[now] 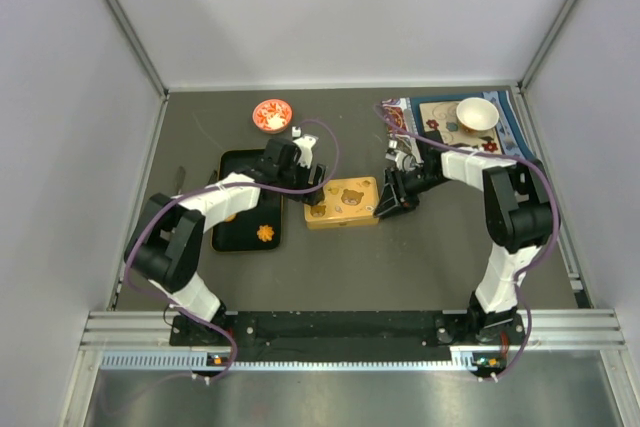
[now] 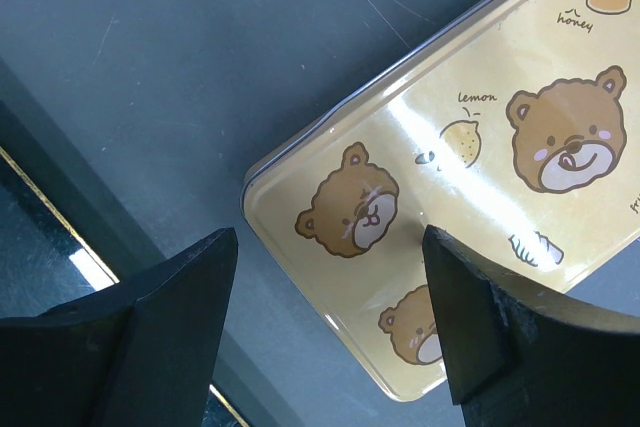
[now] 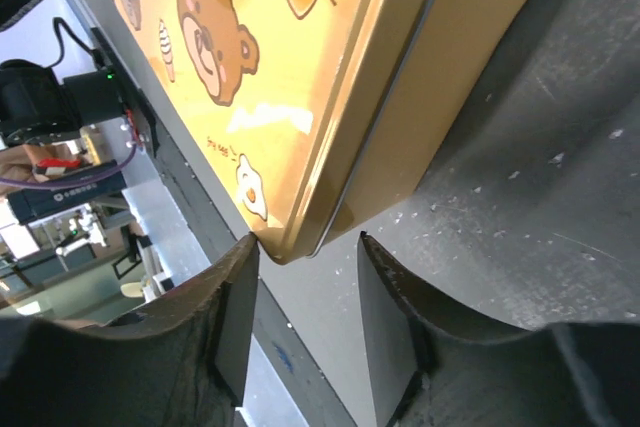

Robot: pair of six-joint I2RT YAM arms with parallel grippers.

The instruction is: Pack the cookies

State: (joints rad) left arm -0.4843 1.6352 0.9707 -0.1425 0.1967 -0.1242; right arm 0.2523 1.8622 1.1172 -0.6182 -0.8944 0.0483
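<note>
A flower-shaped orange cookie (image 1: 265, 233) lies on the black tray (image 1: 240, 239) at the left; a second orange piece (image 1: 231, 216) shows partly under my left arm. A yellow bear-print tin (image 1: 342, 202) sits mid-table with its lid on. My left gripper (image 1: 312, 175) hovers open over the tin's left end; in the left wrist view the tin (image 2: 480, 147) has one corner between the spread fingertips of the gripper (image 2: 330, 277). My right gripper (image 1: 385, 205) is low at the tin's right end. In its wrist view the gripper (image 3: 308, 262) is open, and the tin's (image 3: 300, 67) corner touches the left fingertip (image 3: 240, 277).
A small red bowl (image 1: 271, 114) with red-and-white bits stands behind the tray. At the back right a white paper cup (image 1: 476, 113) rests on a blue patterned sheet (image 1: 430, 117). Grey walls enclose the table on three sides. The tray's gold-edged rim (image 2: 60, 237) lies left of the left gripper.
</note>
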